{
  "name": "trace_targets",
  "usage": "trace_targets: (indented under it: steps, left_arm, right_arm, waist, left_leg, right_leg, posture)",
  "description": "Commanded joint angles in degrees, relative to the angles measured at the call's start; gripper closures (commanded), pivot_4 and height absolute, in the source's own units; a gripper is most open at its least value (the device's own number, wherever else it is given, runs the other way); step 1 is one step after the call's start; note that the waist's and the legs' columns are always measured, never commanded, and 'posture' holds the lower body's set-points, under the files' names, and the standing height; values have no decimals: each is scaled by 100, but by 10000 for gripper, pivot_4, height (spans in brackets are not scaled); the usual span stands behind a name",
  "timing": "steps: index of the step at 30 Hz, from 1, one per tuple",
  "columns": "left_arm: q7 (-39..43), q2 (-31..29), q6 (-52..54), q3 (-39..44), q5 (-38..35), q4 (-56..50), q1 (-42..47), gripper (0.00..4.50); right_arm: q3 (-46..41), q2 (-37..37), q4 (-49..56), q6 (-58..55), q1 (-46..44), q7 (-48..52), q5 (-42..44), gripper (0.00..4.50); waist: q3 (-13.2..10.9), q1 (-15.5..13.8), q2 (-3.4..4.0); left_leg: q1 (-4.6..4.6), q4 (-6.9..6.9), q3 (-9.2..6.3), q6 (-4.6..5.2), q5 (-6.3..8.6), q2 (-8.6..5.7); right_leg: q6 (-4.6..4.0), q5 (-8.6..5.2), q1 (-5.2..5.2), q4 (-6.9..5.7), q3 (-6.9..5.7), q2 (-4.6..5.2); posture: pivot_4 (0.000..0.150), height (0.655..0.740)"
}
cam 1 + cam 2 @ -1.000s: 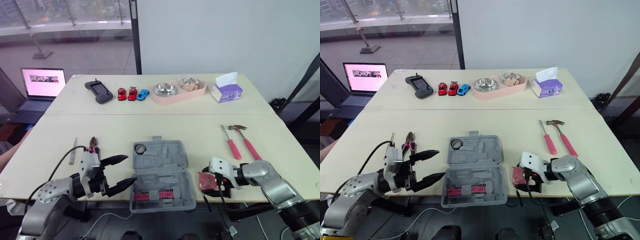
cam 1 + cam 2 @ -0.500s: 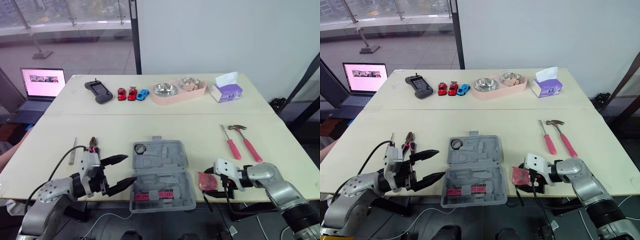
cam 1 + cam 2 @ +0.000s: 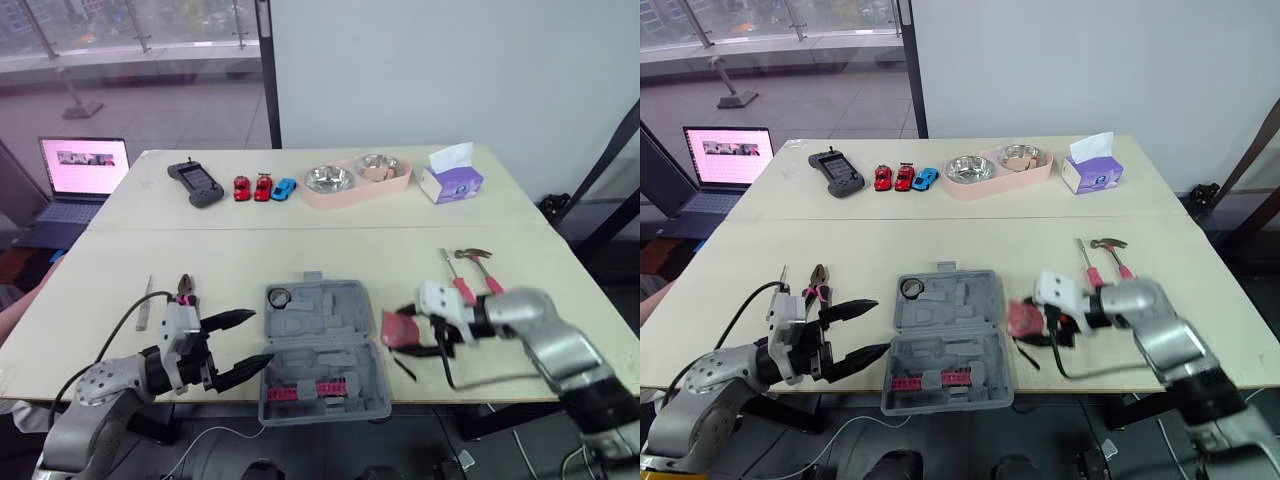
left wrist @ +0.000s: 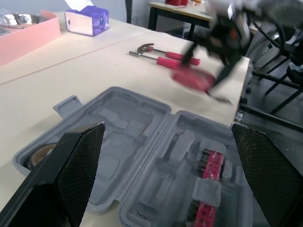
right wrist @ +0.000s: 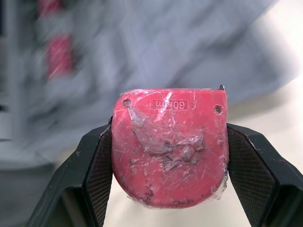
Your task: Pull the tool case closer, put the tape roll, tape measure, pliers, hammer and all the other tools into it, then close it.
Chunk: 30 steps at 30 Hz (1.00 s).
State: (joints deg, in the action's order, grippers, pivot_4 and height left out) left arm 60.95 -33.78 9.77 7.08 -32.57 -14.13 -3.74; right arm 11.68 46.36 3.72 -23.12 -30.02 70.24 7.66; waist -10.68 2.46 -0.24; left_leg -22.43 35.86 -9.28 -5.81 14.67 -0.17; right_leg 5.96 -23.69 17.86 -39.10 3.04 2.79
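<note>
While in the right claw (image 3: 400, 328), tape measure (image 5: 169, 146), broad face wristward

Tool case (image 3: 322, 345): grey, open, at the table's near edge.
Left gripper (image 3: 245, 345): 2 fingers spread, just left of the case.
Right gripper (image 3: 402, 336): clamps the red tape measure (image 3: 395, 324), just right of the case.

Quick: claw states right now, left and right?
Left claw: open, holding nothing.
Right claw: closed on the red tape measure.
</note>
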Motion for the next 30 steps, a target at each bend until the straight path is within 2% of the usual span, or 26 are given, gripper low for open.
trace_targets:
  steps: [1,7,12,20,30]
  left_arm:
    - [-23,-99,-86,132,82,142,166,0]
    - [-19,-171,-220,256,233,560,477,0]
    - [-26,-231,-246,325,237,579,504,0]
    - [-183,-272,-196,468,177,325,311,0]
    - [-375,-227,-131,499,118,43,105,0]
  right_arm:
    - [667,-263,-173,-538,-1048,93,-448,15860]
    - [1842,-1328,-1834,-40,-2545,29,-1422,15860]
    - [2319,-1890,-3161,782,-3122,-144,-2060,15860]
    - [2527,-2272,-4319,1630,-3426,-201,-2628,15860]
    - [2401,-2599,-5175,2099,-3484,-509,-2898,15860]
  waist:
    - [-1,21,0]
    - [-1,21,-1]
    - [-1,12,-1]
    - [-1,104,-1]
    - [0,164,0]
  left_leg:
    - [-1,-4,0,0,0,0]
    - [-10,-22,0,-22,-13,0]
    - [-61,-10,-5,-56,-31,-3]
    - [-77,6,-13,-60,-34,-3]
    - [-75,9,-15,-61,-35,-2]
  right_leg:
    - [0,0,3,1,0,1]
    - [0,0,26,-1,1,2]
    - [0,0,68,-6,-6,5]
    - [0,0,84,-28,-10,1]
    - [0,0,84,-36,-10,-2]
  posture:
    - [1500,7400]
    - [1500,7400]
    - [1500,7400]
    - [1500,7400]
    - [1500,7400]
